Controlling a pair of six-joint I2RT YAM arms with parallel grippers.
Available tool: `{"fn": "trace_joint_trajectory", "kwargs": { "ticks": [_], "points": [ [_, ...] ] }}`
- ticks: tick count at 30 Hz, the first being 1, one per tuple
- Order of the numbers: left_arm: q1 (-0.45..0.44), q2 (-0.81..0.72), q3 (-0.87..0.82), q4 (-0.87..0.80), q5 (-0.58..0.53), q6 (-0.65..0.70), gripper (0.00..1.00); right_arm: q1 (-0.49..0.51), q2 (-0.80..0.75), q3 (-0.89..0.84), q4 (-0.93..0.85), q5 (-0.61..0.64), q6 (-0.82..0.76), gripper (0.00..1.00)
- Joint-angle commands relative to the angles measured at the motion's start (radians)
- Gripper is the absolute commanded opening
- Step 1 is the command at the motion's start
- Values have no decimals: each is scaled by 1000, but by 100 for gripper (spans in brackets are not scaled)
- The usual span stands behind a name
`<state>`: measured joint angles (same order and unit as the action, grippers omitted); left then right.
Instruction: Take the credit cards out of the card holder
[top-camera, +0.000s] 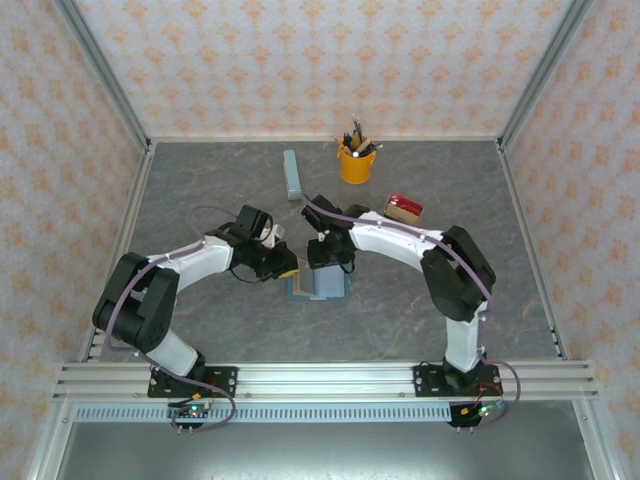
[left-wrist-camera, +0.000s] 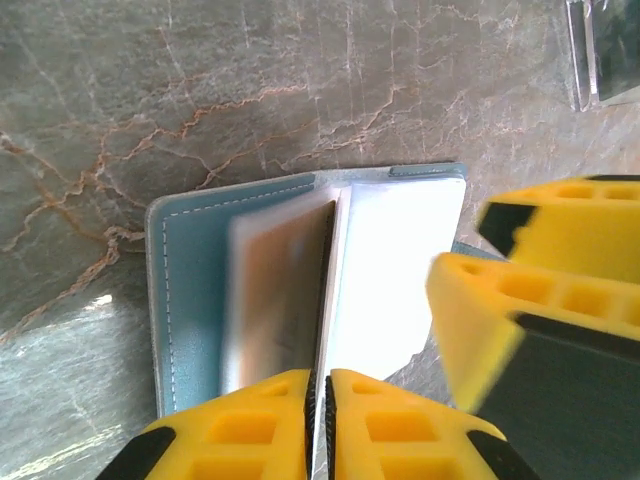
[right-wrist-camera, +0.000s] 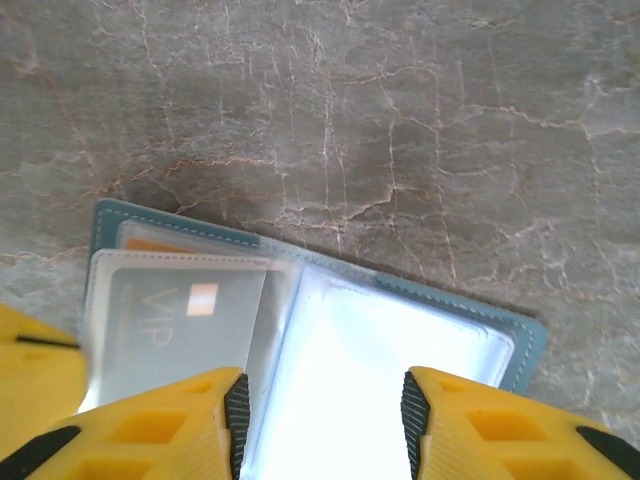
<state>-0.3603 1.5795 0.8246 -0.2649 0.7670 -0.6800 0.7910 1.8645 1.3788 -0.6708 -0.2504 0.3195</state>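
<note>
The left gripper (left-wrist-camera: 320, 388) has its yellow fingers pressed almost together on the thin edge of one clear sleeve leaf of the card holder (left-wrist-camera: 185, 290), and the leaf stands up on edge between them. To the left of that raised leaf, another sleeve carries a blurred brownish card (left-wrist-camera: 275, 290) over the light blue lining. To its right, a glaring white page lies flat. The right gripper (right-wrist-camera: 320, 400) hangs just above the same open holder with its fingers spread well apart and nothing between them. Below it is a bright clear page, and beside that a sleeve holding a grey card marked VIP (right-wrist-camera: 180, 300). A sliver of orange shows in the sleeve behind it. One yellow finger (right-wrist-camera: 30, 370) of the left gripper sits at the lower left of the right wrist view. From above, the two grippers meet over the card holder (top-camera: 322, 287), which lies open on the grey marbled table (top-camera: 200, 190) between the arms. Well apart toward the back right lies a small red and tan box. Farther back stand a yellow pen cup (top-camera: 356, 163) and a pale blue-grey bar (top-camera: 292, 175).
</note>
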Motion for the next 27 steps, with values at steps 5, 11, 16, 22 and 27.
{"fn": "trace_joint_trajectory", "kwargs": {
  "ticks": [5,11,16,22,27],
  "points": [
    [-7,16,21,6,0,12,15,8,-9,-94,41,-62,67,46],
    [-17,16,19,51,58,-14,18,8,-50,-134,86,-49,103,43],
    [-61,12,31,87,66,-52,23,8,-162,-182,115,67,145,43],
    [-121,16,64,121,52,-94,29,5,-307,-265,138,252,226,47],
    [-148,63,95,122,28,-118,32,2,-418,-352,210,315,257,50]
  ]
}}
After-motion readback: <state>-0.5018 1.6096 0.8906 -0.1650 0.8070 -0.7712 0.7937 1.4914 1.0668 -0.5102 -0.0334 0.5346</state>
